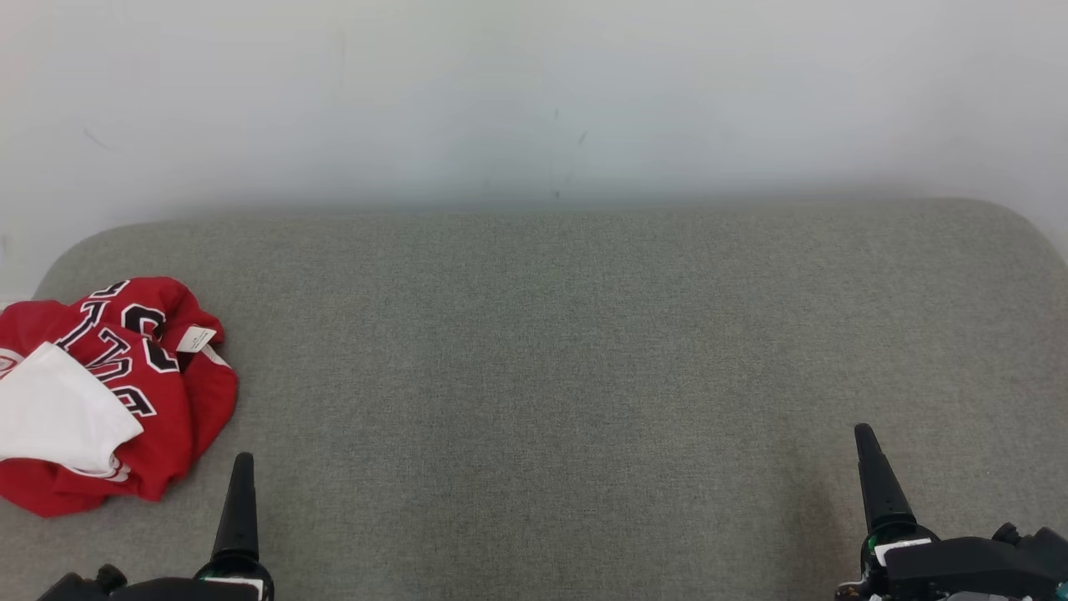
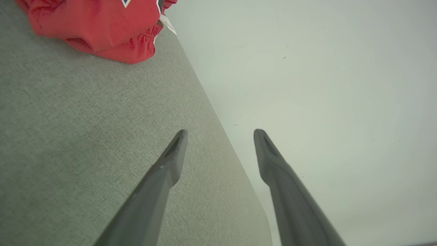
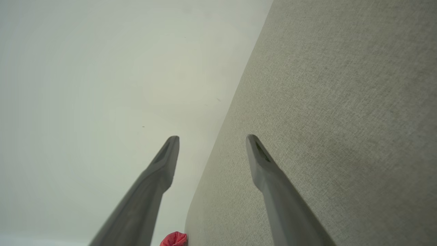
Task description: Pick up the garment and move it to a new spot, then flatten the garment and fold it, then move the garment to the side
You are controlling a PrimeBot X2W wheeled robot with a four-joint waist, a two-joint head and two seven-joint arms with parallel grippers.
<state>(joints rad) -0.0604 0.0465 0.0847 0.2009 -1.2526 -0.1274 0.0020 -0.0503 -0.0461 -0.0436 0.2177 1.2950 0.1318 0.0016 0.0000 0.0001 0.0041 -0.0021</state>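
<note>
Head high, wrists low — common garment (image 1: 188,401)

- The surface (image 1: 584,376) is covered in grey-green cloth with a fine weave. It is wide and flat, and its two far corners are round.
- The wall (image 1: 534,92) behind it is pale and plain. It runs along the far edge of the surface.
- A few tiny dark marks (image 1: 581,136) sit on the wall, near the middle.
</note>
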